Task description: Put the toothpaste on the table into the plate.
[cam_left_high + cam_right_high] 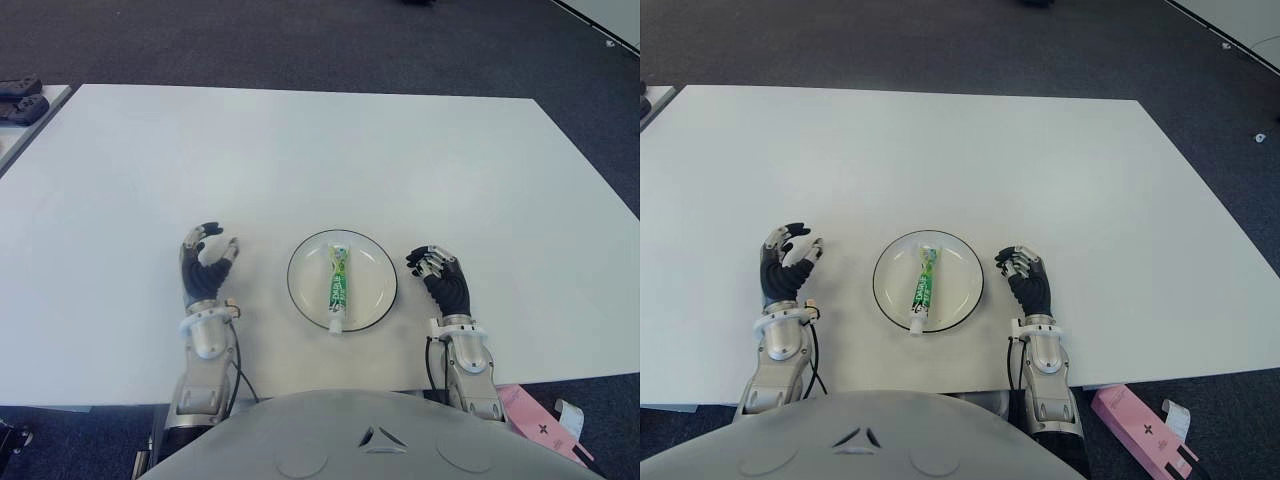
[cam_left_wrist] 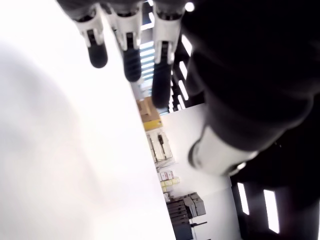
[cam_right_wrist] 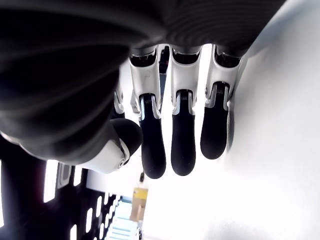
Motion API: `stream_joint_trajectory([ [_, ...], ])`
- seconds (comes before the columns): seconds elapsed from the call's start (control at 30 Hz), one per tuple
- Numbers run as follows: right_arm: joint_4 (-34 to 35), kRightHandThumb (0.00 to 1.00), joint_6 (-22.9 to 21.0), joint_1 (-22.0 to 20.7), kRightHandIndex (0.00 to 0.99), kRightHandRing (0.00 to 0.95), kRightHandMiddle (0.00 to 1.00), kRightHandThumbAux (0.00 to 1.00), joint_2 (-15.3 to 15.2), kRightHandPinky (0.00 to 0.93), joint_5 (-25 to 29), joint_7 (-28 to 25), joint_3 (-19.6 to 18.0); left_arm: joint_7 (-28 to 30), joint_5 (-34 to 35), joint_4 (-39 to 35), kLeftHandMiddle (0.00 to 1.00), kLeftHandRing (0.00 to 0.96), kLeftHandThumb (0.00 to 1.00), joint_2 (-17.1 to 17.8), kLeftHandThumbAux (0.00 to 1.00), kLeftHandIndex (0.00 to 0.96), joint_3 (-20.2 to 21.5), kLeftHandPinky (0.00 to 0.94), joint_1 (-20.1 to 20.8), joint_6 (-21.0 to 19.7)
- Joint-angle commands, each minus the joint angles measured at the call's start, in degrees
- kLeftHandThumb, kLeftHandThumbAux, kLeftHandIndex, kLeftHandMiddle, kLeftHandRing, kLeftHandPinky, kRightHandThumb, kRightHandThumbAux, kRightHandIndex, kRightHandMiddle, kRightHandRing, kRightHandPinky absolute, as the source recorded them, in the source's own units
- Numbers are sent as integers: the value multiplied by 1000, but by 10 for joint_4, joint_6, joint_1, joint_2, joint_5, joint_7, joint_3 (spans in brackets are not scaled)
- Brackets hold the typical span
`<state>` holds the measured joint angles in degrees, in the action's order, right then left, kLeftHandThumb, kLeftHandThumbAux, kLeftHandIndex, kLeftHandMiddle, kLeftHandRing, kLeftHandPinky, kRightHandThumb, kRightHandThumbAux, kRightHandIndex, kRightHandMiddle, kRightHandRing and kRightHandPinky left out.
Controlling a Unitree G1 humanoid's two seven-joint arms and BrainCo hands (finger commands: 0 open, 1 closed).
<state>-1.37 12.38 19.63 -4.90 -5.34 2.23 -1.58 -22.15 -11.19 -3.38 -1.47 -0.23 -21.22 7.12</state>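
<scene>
A green and white toothpaste tube (image 1: 338, 287) lies lengthwise inside the white, dark-rimmed plate (image 1: 305, 290) near the table's front edge, its white cap toward me. My left hand (image 1: 207, 262) shows to the left of the plate, fingers relaxed and holding nothing. To the right of the plate is my right hand (image 1: 437, 270), fingers loosely bent and empty. In the right wrist view the fingers (image 3: 182, 145) hang free with nothing between them; the left wrist view shows spread fingertips (image 2: 127, 62) over the bare table.
The white table (image 1: 300, 160) stretches wide behind the plate. Dark objects (image 1: 20, 100) sit on a neighbouring surface at the far left. A pink box (image 1: 1140, 430) lies on the carpet at the lower right.
</scene>
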Motion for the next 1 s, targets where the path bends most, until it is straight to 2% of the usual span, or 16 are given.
stream_joint_trajectory([
  [0.03, -13, 704, -20, -7, 426, 477, 492, 728, 2, 481, 3, 2, -5, 60, 86, 31, 467, 370, 691, -7, 731, 426, 25, 303, 10, 32],
  [0.2, -14, 703, -23, -12, 426, 481, 493, 729, 2, 486, 6, 1, -7, 107, 159, 51, 491, 421, 704, -17, 726, 429, 51, 401, 16, 36],
  [0.43, -18, 704, -27, -21, 426, 478, 492, 729, 2, 464, 16, -7, -12, 151, 218, 85, 498, 458, 709, -23, 725, 431, 77, 441, 34, 30],
  [0.6, -22, 704, -27, -28, 426, 471, 492, 730, 2, 453, 20, -10, -14, 173, 235, 99, 490, 468, 711, -23, 723, 431, 82, 456, 44, 19],
  [0.83, -26, 705, -22, -35, 425, 473, 493, 730, 4, 466, 15, -8, -15, 205, 243, 109, 473, 474, 711, -18, 722, 431, 70, 473, 56, -34],
  [1.0, -29, 704, -20, -38, 424, 478, 494, 730, 6, 472, 13, -5, -15, 225, 238, 106, 473, 478, 711, -18, 721, 432, 59, 483, 55, -56],
])
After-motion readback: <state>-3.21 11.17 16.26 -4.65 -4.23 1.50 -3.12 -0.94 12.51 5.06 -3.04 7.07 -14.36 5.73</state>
